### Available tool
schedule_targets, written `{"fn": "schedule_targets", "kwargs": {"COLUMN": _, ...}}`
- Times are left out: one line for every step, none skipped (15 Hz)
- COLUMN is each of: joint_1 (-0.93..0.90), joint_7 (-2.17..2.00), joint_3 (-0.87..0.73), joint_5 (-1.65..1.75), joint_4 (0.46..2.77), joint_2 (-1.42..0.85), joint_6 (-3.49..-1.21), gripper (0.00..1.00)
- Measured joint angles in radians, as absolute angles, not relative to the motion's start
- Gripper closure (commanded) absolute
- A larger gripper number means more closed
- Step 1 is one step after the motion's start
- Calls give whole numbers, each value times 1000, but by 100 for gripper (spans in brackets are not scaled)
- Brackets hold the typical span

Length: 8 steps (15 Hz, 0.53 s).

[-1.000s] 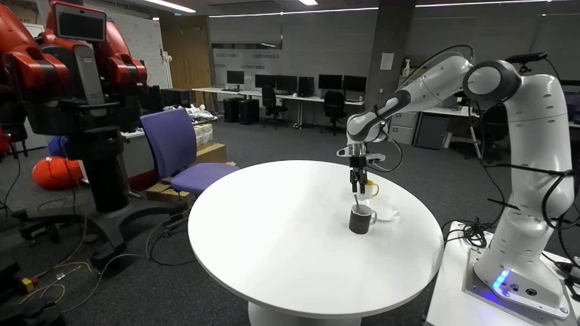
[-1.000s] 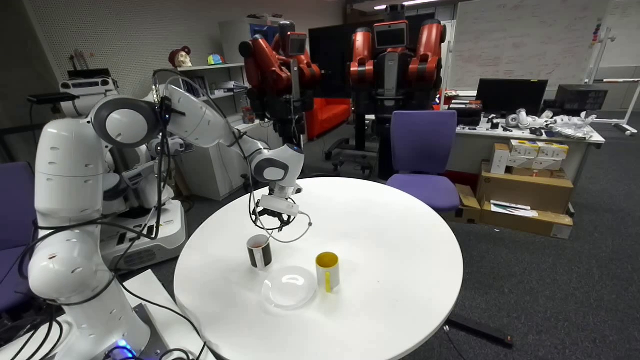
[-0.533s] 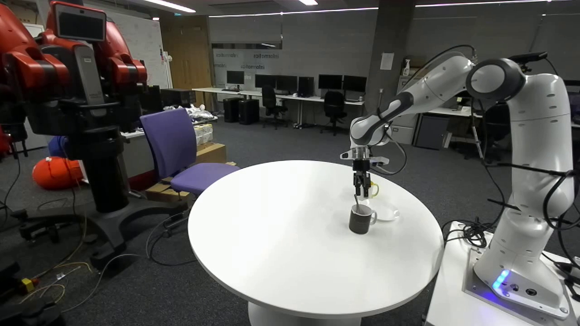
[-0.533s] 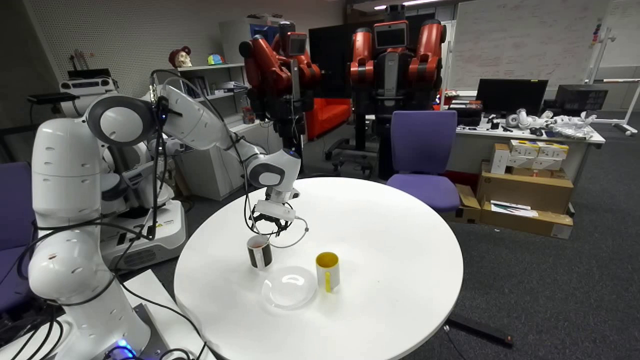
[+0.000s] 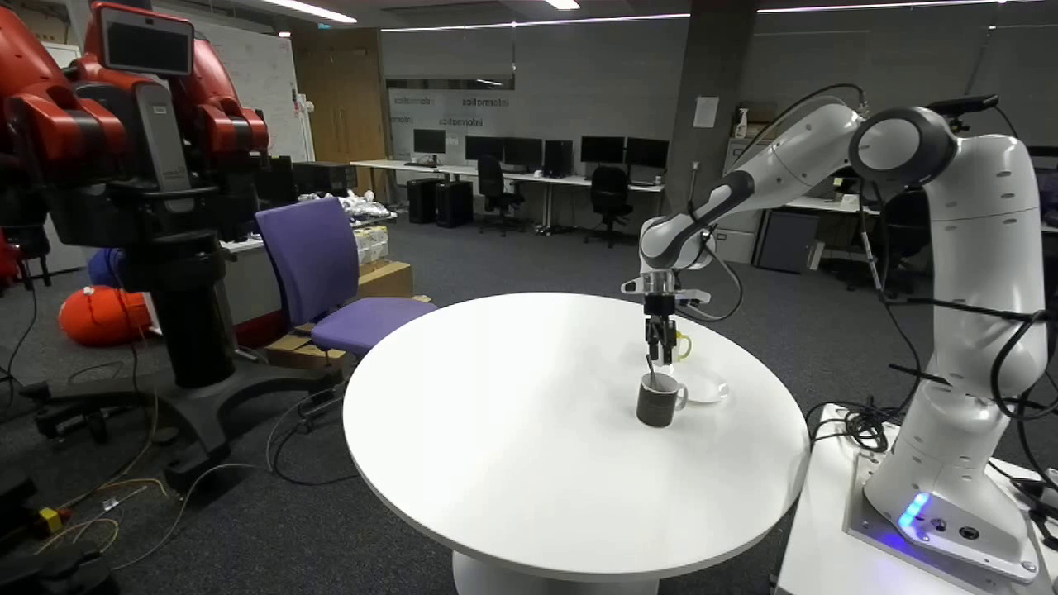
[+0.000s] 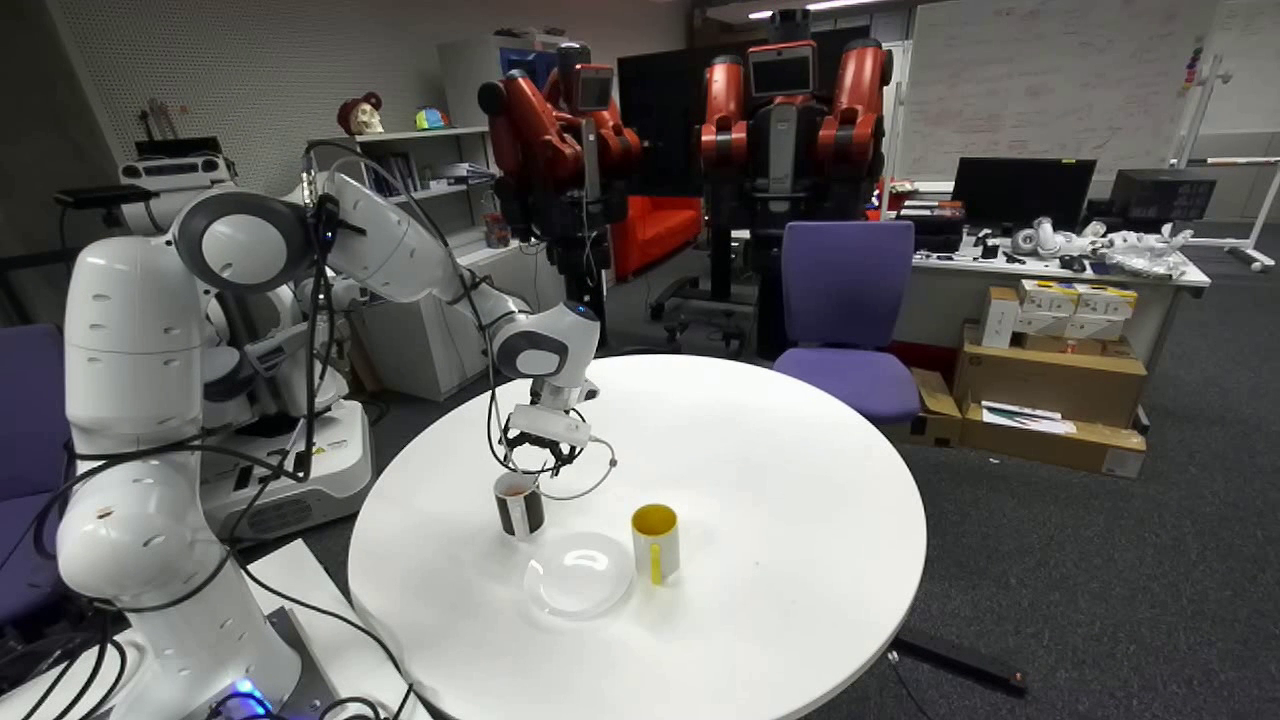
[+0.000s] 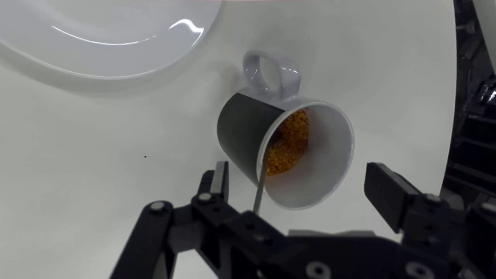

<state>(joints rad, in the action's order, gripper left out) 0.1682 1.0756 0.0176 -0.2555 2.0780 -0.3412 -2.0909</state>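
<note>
My gripper [image 7: 297,178] hangs just above the mug [image 7: 244,133], fingers released and spread wide, nothing clamped that I can see. In the wrist view the tips sit either side of the mug's mouth. Mug is white with a dark wrap, upright on the round table [image 6: 780,600] in both exterior views. Orange-brown granules [image 7: 290,149] lie at its bottom. Thin grey stick [image 7: 260,193] stands in the mug, crossing the rim; in the wrist view its top end goes out of sight behind my finger linkage. In an exterior view it rises right up to the fingertips [image 5: 653,349], can't tell if touching. Its lower end I can't make out either. White plate [image 7: 116,58] lies flat near the mug, gap between them. Mug handle on the plate's side. Cup [image 6: 667,545], white with yellow inside and yellow handle, upright just beside the plate, apart from the mug. Can't tell whether plate and cup touch. White arm [image 5: 979,248] reaches over from beside the table. Farther back I get a purple chair [image 6: 847,280], two red robots [image 6: 785,140], some cardboard boxes [image 6: 1060,385] and a whiteboard [image 6: 1050,80]
</note>
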Motion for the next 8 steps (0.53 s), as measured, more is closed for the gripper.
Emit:
{"fn": "schedule_targets", "kwargs": {"joint_1": 168, "joint_7": 1076, "joint_3": 18, "joint_5": -255, "joint_4": 2078, "joint_2": -343, "joint_6": -2091, "gripper": 8}}
{"fn": "schedule_targets", "kwargs": {"joint_1": 168, "joint_7": 1076, "joint_3": 18, "joint_5": -255, "joint_4": 2078, "joint_2": -345, "joint_6": -2091, "gripper": 7}}
{"fn": "schedule_targets", "kwargs": {"joint_1": 168, "joint_7": 1076, "joint_3": 18, "joint_5": -255, "joint_4": 2078, "joint_2": -348, "joint_6": -2091, "gripper": 7}}
{"fn": "schedule_targets", "kwargs": {"joint_1": 167, "joint_7": 1076, "joint_3": 18, "joint_5": -255, "joint_4": 2078, "joint_2": -350, "joint_6": -2091, "gripper": 7}}
{"fn": "schedule_targets", "kwargs": {"joint_1": 167, "joint_7": 1076, "joint_3": 18, "joint_5": -254, "joint_4": 2077, "joint_2": -352, "joint_6": -2092, "gripper": 7}}
{"fn": "schedule_targets", "kwargs": {"joint_1": 166, "joint_7": 1076, "joint_3": 19, "joint_5": -253, "joint_4": 2076, "joint_2": -354, "joint_6": -2093, "gripper": 7}}
{"fn": "schedule_targets", "kwargs": {"joint_1": 163, "joint_7": 1076, "joint_3": 19, "joint_5": -251, "joint_4": 2074, "joint_2": -355, "joint_6": -2093, "gripper": 7}}
{"fn": "schedule_targets", "kwargs": {"joint_1": 159, "joint_7": 1076, "joint_3": 19, "joint_5": -247, "joint_4": 2072, "joint_2": -355, "joint_6": -2094, "gripper": 8}}
